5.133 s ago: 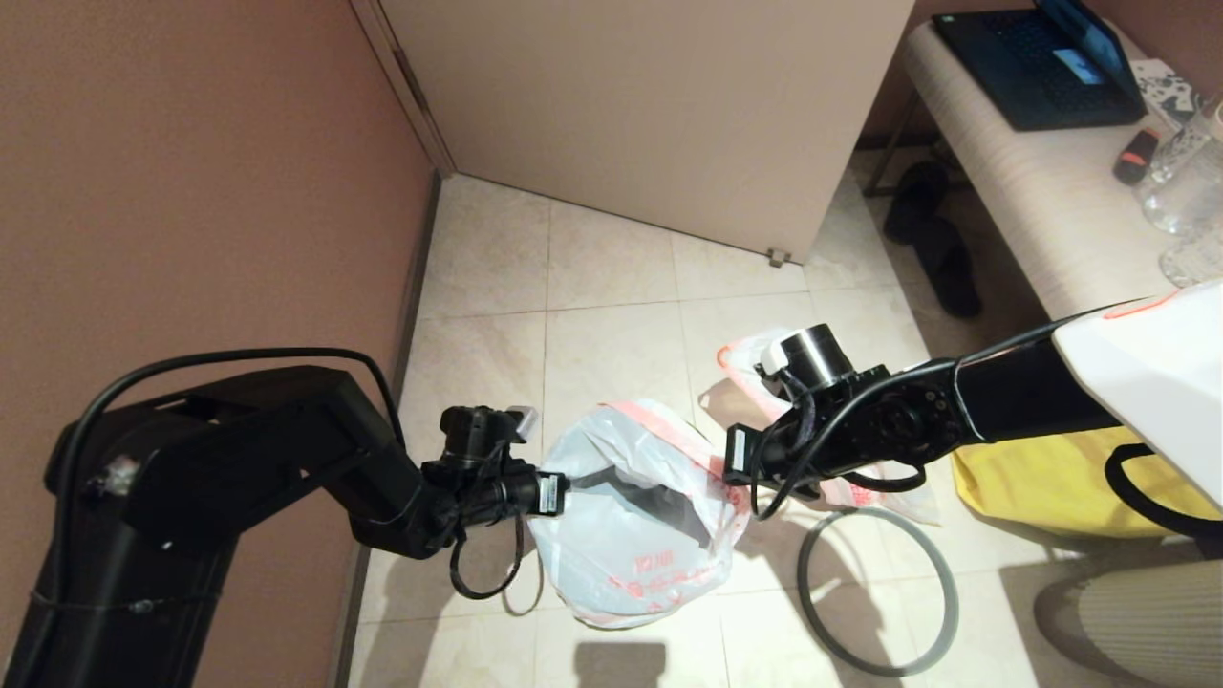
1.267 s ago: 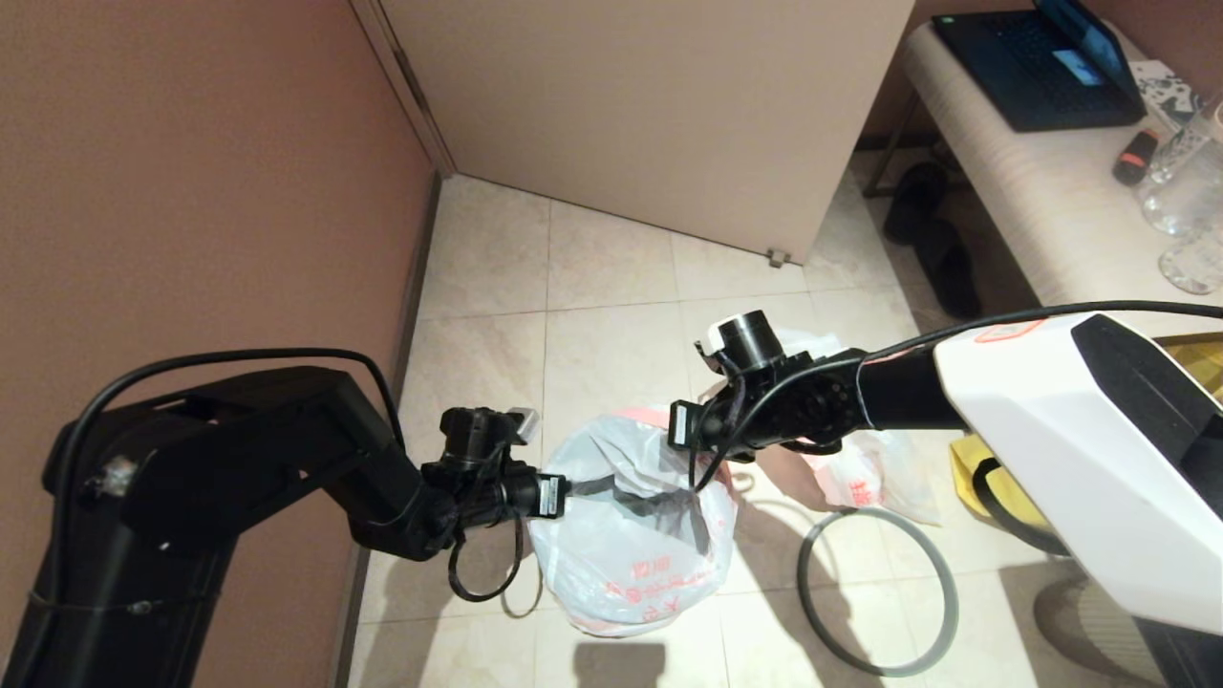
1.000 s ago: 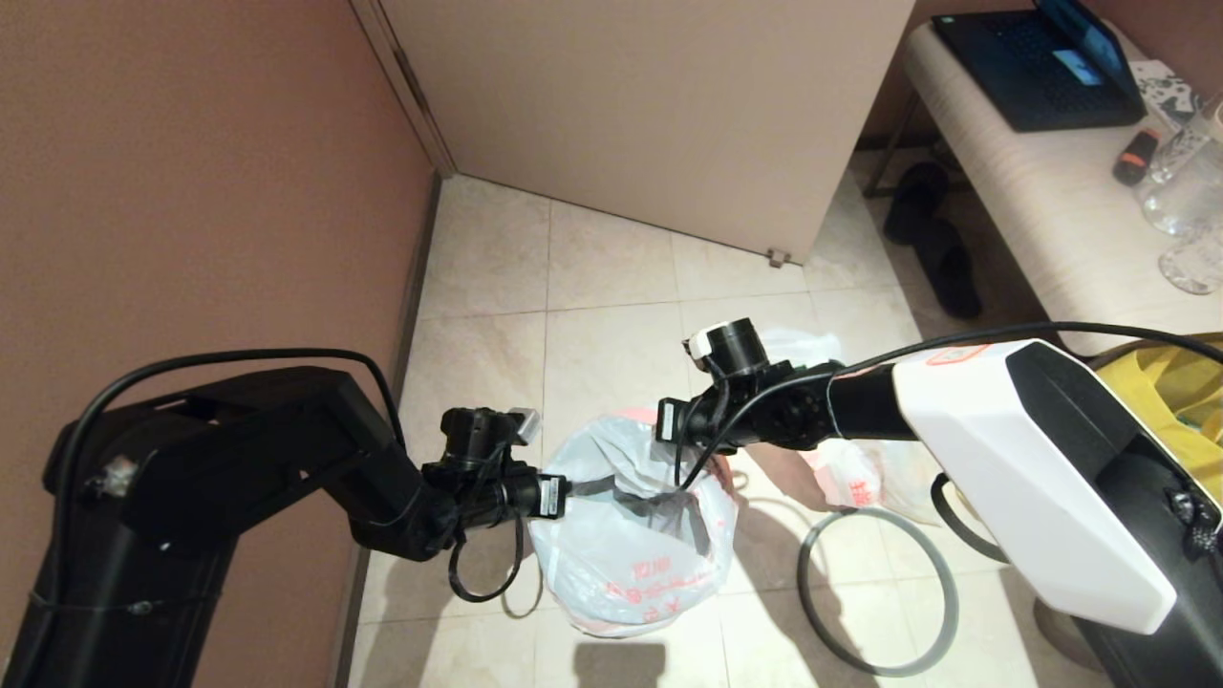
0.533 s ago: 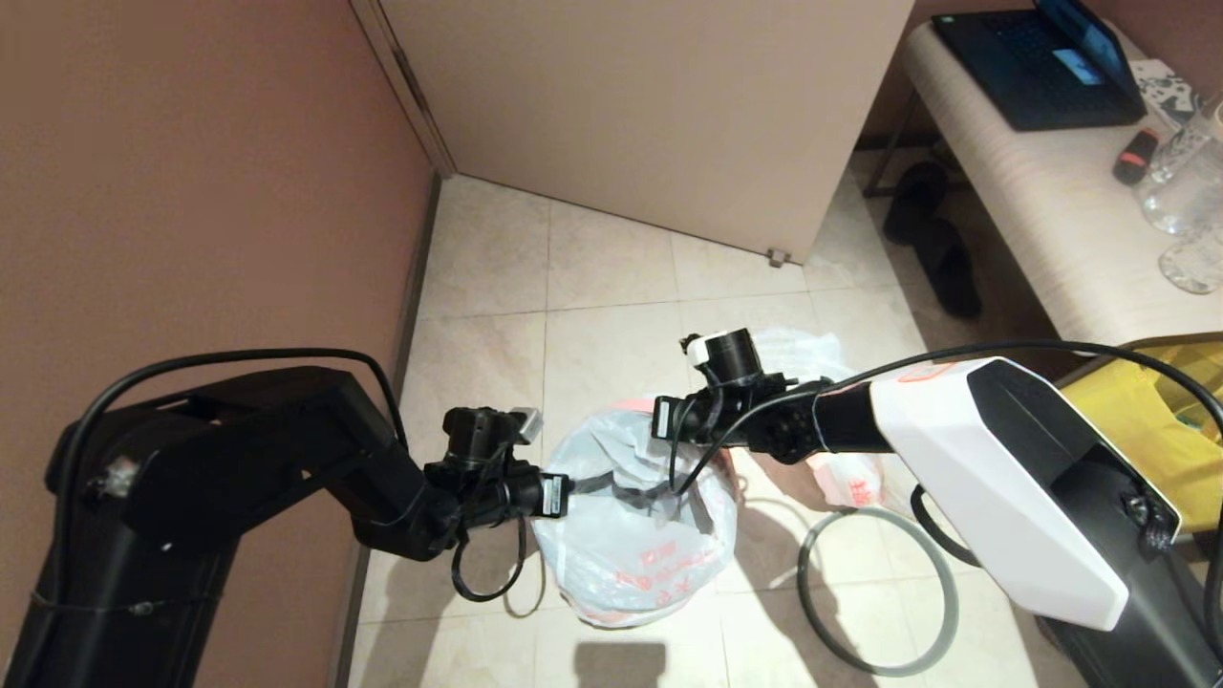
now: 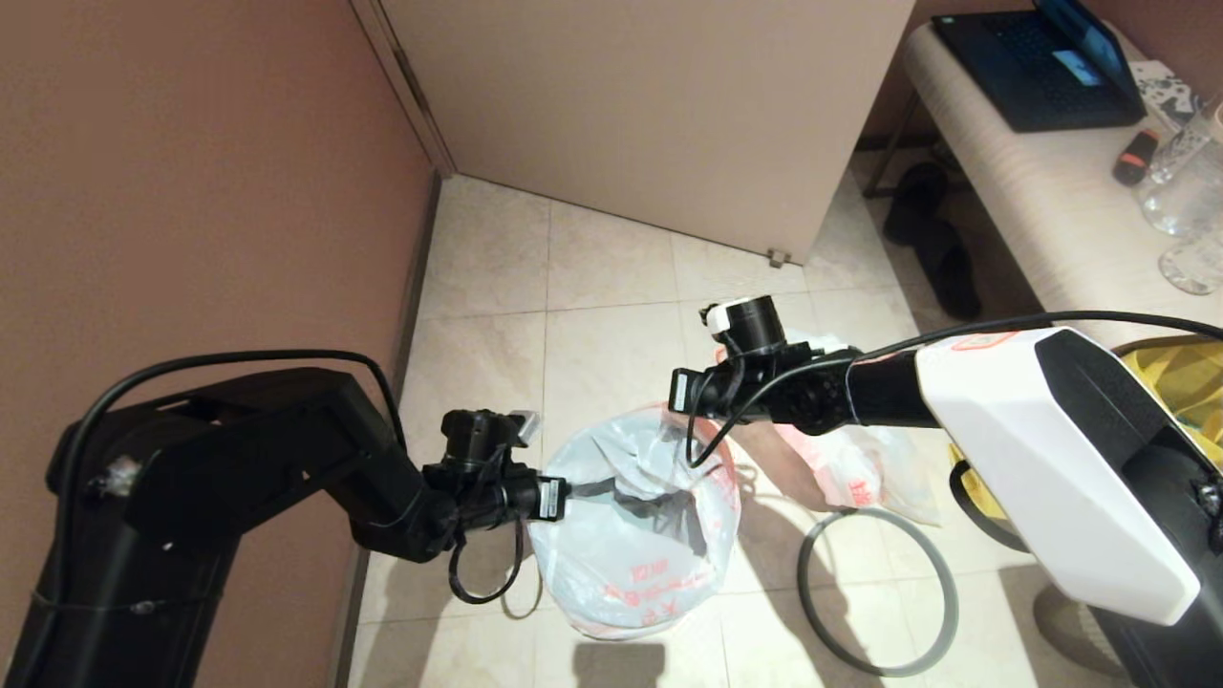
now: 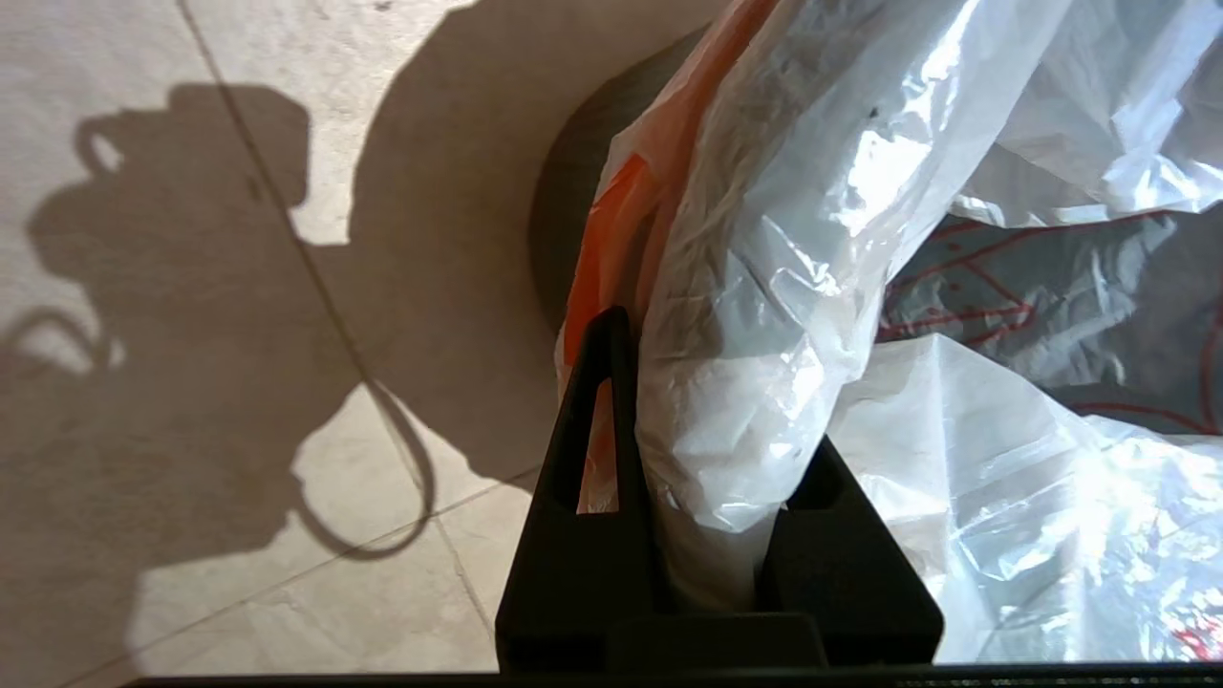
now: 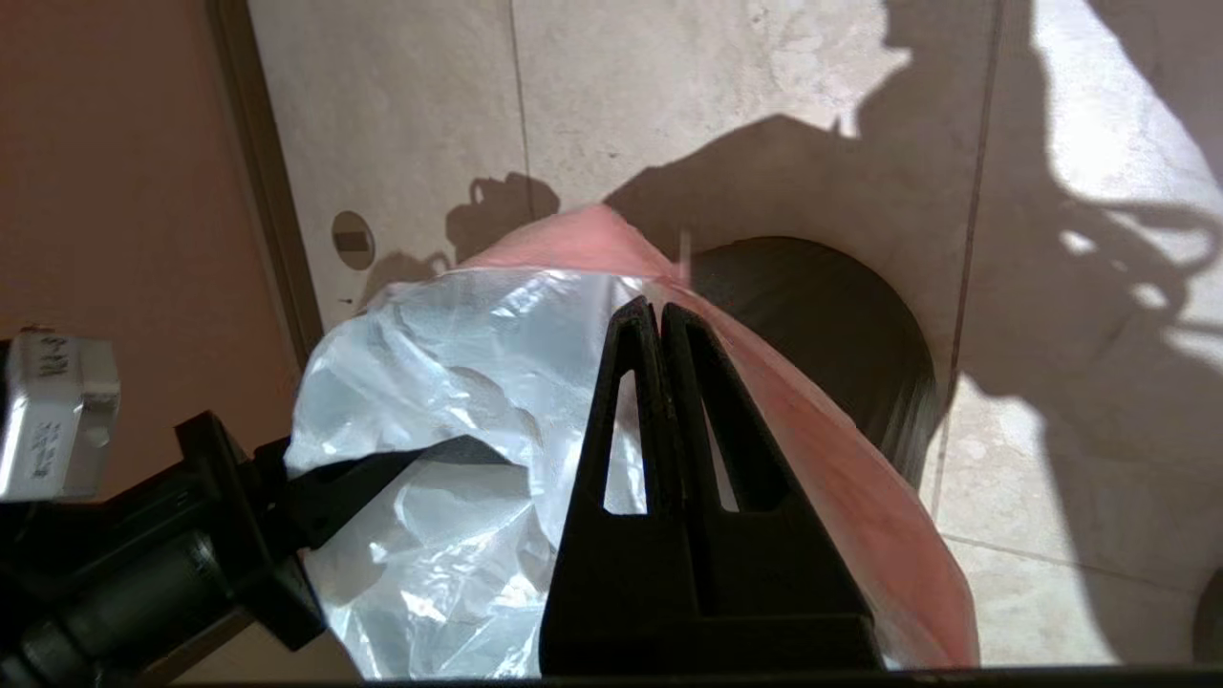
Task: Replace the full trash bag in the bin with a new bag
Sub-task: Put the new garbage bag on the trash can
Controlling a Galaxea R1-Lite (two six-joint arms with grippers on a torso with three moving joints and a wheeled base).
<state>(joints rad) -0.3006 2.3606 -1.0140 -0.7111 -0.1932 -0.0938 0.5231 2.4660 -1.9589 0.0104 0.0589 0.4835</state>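
Translucent white new bag (image 5: 635, 535) with pink band and red print; grey hoop (image 5: 877, 592); yellow tote (image 5: 1180, 382)

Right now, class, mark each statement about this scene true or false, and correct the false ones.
1. The left tool is clamped on the new bag. True.
2. The right tool is wide open. False: it is shut at the bag's pink rim.
3. The grey hoop sits on the bin. False: it lies loose on the floor.
4. The full trash bag lies on the floor. True.
5. A laptop rests on the bench. True.
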